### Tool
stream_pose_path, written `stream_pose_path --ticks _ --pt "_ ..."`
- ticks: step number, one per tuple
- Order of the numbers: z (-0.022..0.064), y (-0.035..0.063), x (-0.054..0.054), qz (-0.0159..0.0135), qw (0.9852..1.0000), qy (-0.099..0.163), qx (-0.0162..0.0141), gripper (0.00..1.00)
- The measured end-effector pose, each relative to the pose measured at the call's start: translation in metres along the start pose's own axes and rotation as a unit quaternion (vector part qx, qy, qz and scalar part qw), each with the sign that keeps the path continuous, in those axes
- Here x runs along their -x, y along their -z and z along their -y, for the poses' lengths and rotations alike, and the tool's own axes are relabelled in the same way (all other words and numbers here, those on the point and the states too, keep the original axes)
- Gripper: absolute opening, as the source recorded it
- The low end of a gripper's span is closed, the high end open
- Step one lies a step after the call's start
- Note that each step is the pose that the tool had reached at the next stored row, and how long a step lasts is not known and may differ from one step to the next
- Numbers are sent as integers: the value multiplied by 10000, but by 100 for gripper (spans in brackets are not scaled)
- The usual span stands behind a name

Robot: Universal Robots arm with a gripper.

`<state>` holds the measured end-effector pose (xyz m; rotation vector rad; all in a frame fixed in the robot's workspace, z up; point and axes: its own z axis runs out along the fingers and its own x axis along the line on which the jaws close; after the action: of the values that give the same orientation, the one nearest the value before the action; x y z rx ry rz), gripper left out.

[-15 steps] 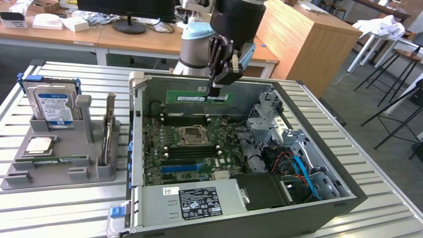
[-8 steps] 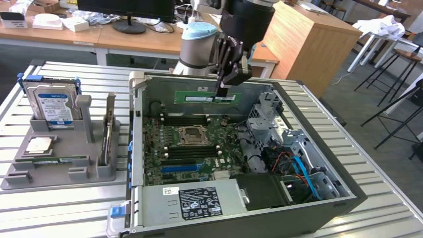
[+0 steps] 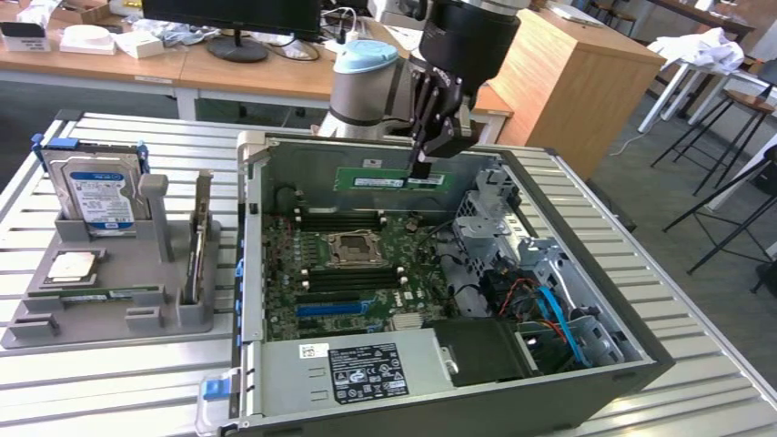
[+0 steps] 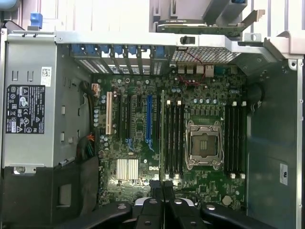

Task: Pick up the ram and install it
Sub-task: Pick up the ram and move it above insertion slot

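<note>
The black two-fingered tool (image 3: 420, 171) is pinched narrow on the ram (image 3: 386, 179), a long thin green circuit-board stick with dark chips, gripping it toward the end on the exterior view's right. The stick hangs in the air on edge, level along its length, above the far side of the open grey metal computer case (image 3: 250, 182) that lies on the slatted metal tabletop (image 3: 122, 382). Below it sits the green motherboard (image 3: 364, 282) with its square silver processor socket (image 3: 352, 248). In the wrist view the fingertips of the tool (image 4: 162, 188) meet over the board (image 4: 138, 143), beside the socket (image 4: 204, 144)
</note>
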<state>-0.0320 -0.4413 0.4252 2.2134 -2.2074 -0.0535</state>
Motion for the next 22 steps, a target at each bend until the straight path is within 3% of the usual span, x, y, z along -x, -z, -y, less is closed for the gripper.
stream_pose_path --ticks 10,13,14,22 --pt "0 -9 55 3 10000 0 -4 11" --pt "3 -53 369 40 10000 1 -31 11" --pt "3 -57 396 43 10000 1 -35 11" --pt "4 -70 407 43 10000 2 -37 11"
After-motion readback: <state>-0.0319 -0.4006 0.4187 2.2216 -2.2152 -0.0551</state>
